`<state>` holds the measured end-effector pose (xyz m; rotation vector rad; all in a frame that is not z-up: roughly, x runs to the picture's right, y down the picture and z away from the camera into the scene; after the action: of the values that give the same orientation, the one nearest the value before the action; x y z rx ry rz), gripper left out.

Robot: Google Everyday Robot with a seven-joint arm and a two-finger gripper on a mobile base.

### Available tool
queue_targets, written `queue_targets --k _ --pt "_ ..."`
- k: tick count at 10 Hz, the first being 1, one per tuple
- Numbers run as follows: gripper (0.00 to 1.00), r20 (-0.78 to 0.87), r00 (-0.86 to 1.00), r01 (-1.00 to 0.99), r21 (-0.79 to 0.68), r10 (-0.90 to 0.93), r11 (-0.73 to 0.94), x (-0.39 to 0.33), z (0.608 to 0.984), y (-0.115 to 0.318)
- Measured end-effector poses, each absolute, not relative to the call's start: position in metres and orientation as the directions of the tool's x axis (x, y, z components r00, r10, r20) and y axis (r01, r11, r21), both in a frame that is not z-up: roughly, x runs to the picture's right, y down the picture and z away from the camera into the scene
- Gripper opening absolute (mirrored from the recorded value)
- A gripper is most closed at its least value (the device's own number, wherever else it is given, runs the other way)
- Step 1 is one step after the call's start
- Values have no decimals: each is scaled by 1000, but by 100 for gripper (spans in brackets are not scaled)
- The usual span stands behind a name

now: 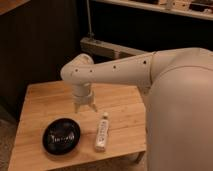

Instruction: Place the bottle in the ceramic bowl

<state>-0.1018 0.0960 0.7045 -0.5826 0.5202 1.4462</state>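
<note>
One gripper (85, 107) hangs over table (45, 100); bottle (102, 134) beside bowl (61, 136).

My gripper (85, 107) hangs over the bench (45, 97), just behind the ceramic bowl (61, 136) and the bottle (102, 133), touching neither, with its fingers spread. Its shell looks like smooth off-white plastic with a soft, nearly matt sheen, and my arm (120, 71) has the same skin, dotted with small dark holes. The bench is pale wood laid in strips, the grain showing, with a flat satin finish. The ceramic bowl is black and glossy, like glaze, with light speckled reflections inside. The bottle is smooth white plastic, faintly shiny, with a white cap and a faint printed label. Behind me a grey bar (107, 47) looks like dull metal.
</note>
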Motion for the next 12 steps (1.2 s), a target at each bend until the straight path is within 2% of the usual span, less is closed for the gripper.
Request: queue_targets --k 6,9,12 --pt "65 -647 42 -999 -39 762 21 -95 708 97" --pt "65 -653 -74 -997 54 754 -51 -46 734 101" --pt "65 -682 -165 -985 78 712 -153 -34 760 131"
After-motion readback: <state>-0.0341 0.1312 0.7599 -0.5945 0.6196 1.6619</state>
